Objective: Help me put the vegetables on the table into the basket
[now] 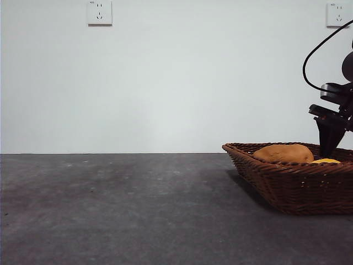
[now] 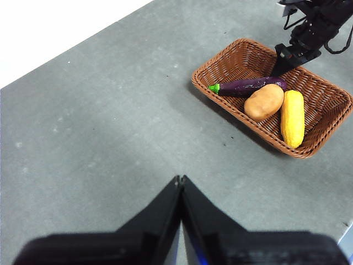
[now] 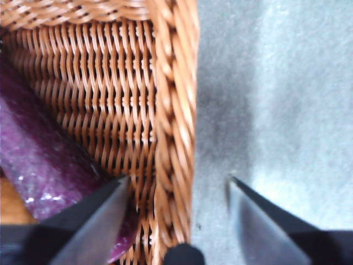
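The wicker basket (image 2: 325, 94) stands on the grey table (image 2: 110, 121); in the front view the basket (image 1: 292, 185) is at the right edge. Inside it lie the purple eggplant (image 2: 248, 85), the tan potato (image 2: 264, 102) and the yellow corn (image 2: 293, 117). The front view shows the potato (image 1: 284, 153) and a sliver of corn (image 1: 325, 161). My right gripper (image 3: 177, 182) is open and empty, its jaws straddling the basket's rim (image 3: 175, 110), with the eggplant (image 3: 38, 160) beside one jaw. It shows over the basket's far side in the left wrist view (image 2: 287, 55) and in the front view (image 1: 329, 146). My left gripper (image 2: 180, 179) is shut and empty, high above the table.
A white wall with two power sockets (image 1: 99, 12) stands behind the table. The table's edge runs along a white floor (image 2: 55, 27) in the left wrist view.
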`<control>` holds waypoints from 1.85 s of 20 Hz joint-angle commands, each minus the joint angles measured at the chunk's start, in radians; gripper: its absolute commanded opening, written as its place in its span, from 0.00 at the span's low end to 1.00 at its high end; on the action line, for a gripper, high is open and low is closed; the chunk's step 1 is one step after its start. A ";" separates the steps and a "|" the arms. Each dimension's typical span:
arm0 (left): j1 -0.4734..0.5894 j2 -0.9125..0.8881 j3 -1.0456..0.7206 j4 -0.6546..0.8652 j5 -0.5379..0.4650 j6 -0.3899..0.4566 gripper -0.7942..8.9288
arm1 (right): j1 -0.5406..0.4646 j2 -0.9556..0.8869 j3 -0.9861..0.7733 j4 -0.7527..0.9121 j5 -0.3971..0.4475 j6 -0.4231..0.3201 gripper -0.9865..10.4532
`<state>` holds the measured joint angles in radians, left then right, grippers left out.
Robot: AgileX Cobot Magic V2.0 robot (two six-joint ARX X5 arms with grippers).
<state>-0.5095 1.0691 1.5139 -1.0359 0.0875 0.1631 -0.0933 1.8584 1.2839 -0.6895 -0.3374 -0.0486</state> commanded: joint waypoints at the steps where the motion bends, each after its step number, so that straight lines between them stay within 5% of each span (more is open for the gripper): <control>1: 0.003 -0.004 -0.005 0.006 -0.003 -0.006 0.07 | 0.000 -0.064 0.029 -0.020 0.047 0.022 0.37; 5: 0.003 -0.004 -0.005 0.015 -0.002 -0.007 0.07 | 0.001 -0.261 0.138 -0.240 0.111 0.040 0.37; 8: 0.003 -0.004 -0.005 0.023 -0.002 -0.002 0.07 | 0.006 -0.468 0.232 -0.484 -0.041 0.041 0.36; 10: 0.003 -0.004 -0.005 0.043 -0.002 -0.002 0.07 | 0.023 -0.596 0.254 -0.573 -0.152 0.041 0.23; 14: 0.003 -0.002 -0.005 0.043 -0.002 -0.002 0.07 | 0.072 -0.773 0.262 -0.666 -0.176 0.034 0.08; 18: 0.003 -0.002 -0.005 0.043 -0.003 -0.002 0.07 | 0.107 -0.890 0.261 -0.687 -0.179 0.014 0.08; 27: 0.003 -0.002 -0.005 0.039 -0.003 -0.002 0.08 | 0.107 -0.915 0.261 -0.687 -0.170 0.018 0.09; 37: 0.003 -0.002 -0.005 0.034 -0.004 -0.002 0.08 | 0.107 -0.721 0.261 -0.687 0.053 0.018 0.09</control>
<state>-0.5095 1.0691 1.5139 -1.0031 0.0875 0.1631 0.0128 1.1347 1.5482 -1.3533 -0.2882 -0.0242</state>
